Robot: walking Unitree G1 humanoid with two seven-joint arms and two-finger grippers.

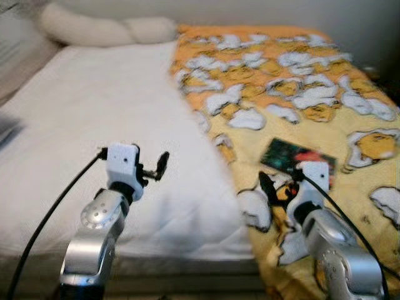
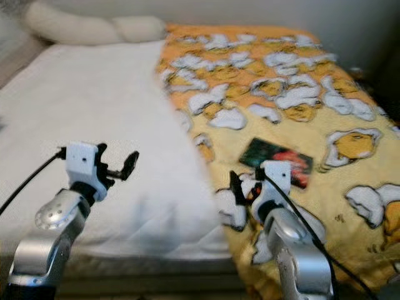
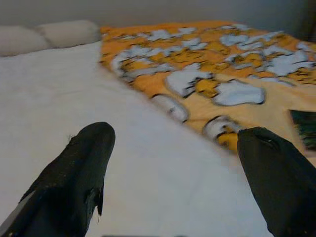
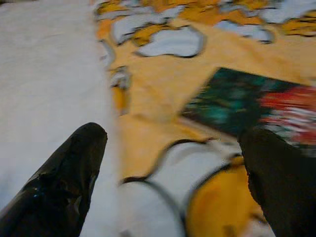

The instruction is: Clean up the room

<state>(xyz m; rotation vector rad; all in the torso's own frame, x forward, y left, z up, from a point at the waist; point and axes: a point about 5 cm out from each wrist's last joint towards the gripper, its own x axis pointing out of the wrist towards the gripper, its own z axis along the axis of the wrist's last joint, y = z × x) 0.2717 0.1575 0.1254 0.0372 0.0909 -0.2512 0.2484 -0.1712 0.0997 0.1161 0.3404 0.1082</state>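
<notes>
A flat dark green and red book (image 1: 297, 160) lies on the orange blanket (image 1: 281, 75) with white and yellow cartoon shapes, which covers the right half of the bed. My right gripper (image 1: 279, 187) hovers just short of the book, open; in the right wrist view its fingers (image 4: 74, 173) stand wide apart with the book (image 4: 247, 101) ahead of them. My left gripper (image 1: 156, 167) is raised over the bare white sheet (image 1: 94, 125), open, holding nothing. Its fingers (image 3: 79, 168) are spread above the sheet.
A long white pillow (image 1: 106, 28) lies along the head of the bed by the wall. A grey object (image 1: 9, 131) sits at the sheet's left edge. The bed's front edge (image 1: 156, 259) is just below my arms. The picture is slightly blurred.
</notes>
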